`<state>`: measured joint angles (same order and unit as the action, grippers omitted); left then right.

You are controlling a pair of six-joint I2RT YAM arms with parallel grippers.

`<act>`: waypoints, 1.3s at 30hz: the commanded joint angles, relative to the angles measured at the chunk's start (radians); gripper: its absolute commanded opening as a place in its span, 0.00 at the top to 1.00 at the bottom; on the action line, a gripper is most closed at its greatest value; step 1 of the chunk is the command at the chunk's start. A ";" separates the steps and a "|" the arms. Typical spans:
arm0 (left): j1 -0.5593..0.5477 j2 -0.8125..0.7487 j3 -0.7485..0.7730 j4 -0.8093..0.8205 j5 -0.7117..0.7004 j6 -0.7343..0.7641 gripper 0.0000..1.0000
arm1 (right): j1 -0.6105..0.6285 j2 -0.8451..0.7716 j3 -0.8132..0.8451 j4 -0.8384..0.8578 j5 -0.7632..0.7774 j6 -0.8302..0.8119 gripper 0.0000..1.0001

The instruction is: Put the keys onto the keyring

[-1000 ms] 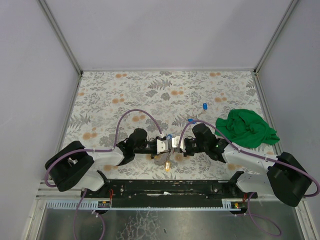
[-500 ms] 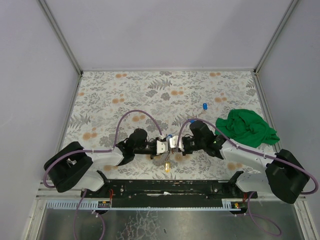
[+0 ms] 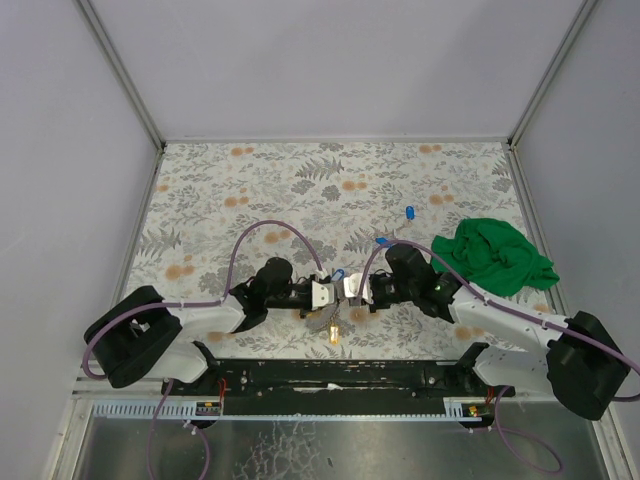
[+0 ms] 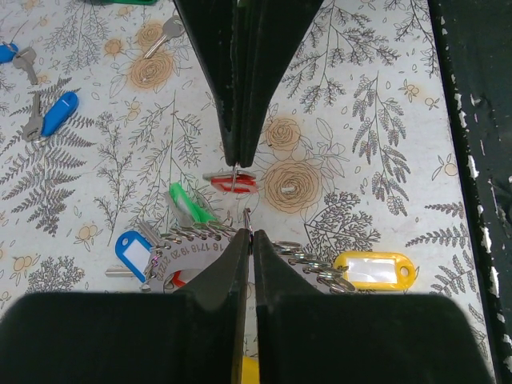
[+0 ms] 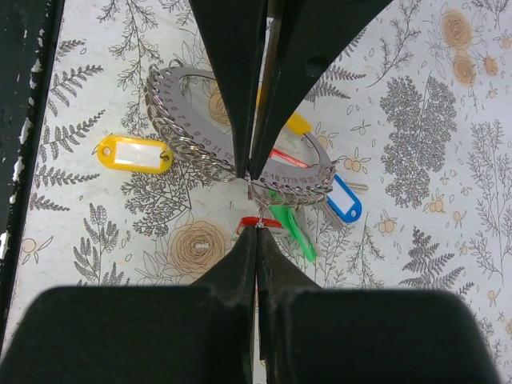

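Observation:
The keyring (image 4: pixel 188 240) is a grey numbered metal arc strung with several small rings and green, blue, yellow and red tags. It hangs just above the patterned table. My left gripper (image 4: pixel 249 234) is shut on one of its thin rings. My right gripper (image 5: pixel 258 230) faces it tip to tip and is shut on the small ring of a red-tagged key (image 5: pixel 260 223), right beside the keyring (image 5: pixel 184 88). In the top view the two grippers, left (image 3: pixel 325 292) and right (image 3: pixel 355 287), meet at the table's near middle.
Loose blue-tagged keys lie at the far side (image 3: pixel 408 211) (image 3: pixel 381 241) and show in the left wrist view (image 4: pixel 56 112). A bare silver key (image 4: pixel 166 32) lies near them. A green cloth (image 3: pixel 495 255) is at the right. A black rail (image 3: pixel 330 375) runs along the near edge.
The right arm shifted slightly left, then back right. Both grippers stay shut and tip to tip over the keyring.

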<state>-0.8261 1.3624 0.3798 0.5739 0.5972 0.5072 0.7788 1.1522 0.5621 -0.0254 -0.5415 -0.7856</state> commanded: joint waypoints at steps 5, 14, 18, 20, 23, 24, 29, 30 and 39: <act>-0.010 -0.031 -0.009 0.069 0.017 0.011 1.00 | 0.005 0.033 0.021 -0.011 -0.005 -0.022 1.00; -0.010 -0.018 -0.006 0.077 0.033 0.007 1.00 | 0.005 0.057 0.027 0.001 -0.026 -0.028 1.00; -0.011 -0.017 -0.005 0.078 0.036 0.007 1.00 | 0.005 0.063 0.032 0.000 -0.044 -0.032 1.00; -0.010 -0.016 -0.004 0.078 0.040 0.005 1.00 | 0.005 0.062 0.032 0.001 -0.047 -0.032 1.00; -0.010 -0.012 -0.004 0.078 0.047 0.004 1.00 | 0.005 0.059 0.029 0.006 -0.048 -0.032 1.00; -0.010 -0.011 -0.003 0.078 0.049 0.003 1.00 | 0.005 0.058 0.030 0.008 -0.050 -0.031 1.00; -0.011 -0.008 -0.001 0.077 0.051 0.003 1.00 | 0.005 0.055 0.030 0.016 -0.063 -0.030 1.00; -0.011 -0.008 -0.001 0.077 0.050 0.004 1.00 | 0.005 0.054 0.030 0.016 -0.064 -0.030 1.00; -0.012 -0.004 0.001 0.073 0.055 0.004 1.00 | 0.005 0.045 0.026 0.025 -0.055 -0.024 1.00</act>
<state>-0.8307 1.3571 0.3771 0.5827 0.6292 0.5068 0.7788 1.2156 0.5617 -0.0338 -0.5697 -0.8024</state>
